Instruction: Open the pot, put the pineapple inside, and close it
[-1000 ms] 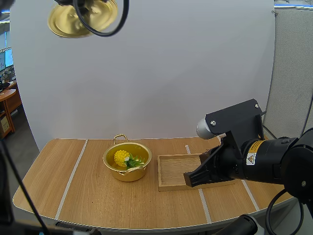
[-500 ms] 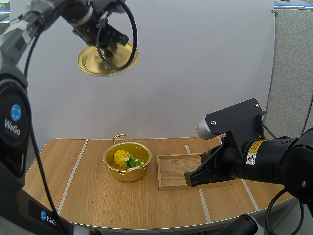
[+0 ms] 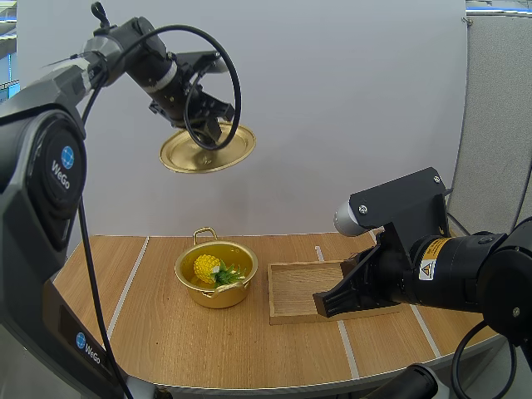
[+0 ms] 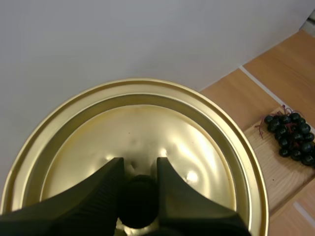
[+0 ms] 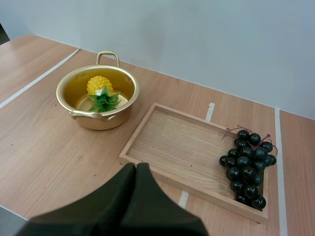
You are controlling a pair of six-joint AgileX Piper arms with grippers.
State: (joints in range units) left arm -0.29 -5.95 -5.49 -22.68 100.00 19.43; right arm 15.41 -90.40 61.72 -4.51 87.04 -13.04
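- My left hand [image 4: 139, 189] grasps the lid [image 3: 208, 152] by its knob; the pot [image 3: 218, 296], pineapple [image 3: 207, 267] inside, sits well below it.
- My right hand [image 5: 134, 189] is clenched, empty.
- Closing step: lower the lid squarely onto the pot.

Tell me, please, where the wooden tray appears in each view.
High view: wooden tray right of the pot, partly behind the right gripper.
Left wrist view: past the lid, under the grapes.
Right wrist view: beside the pot, grapes on it.
Shared landmark: white tape line behind the tray.

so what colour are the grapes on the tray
Very dark, near black grapes, clearest in the right wrist view.
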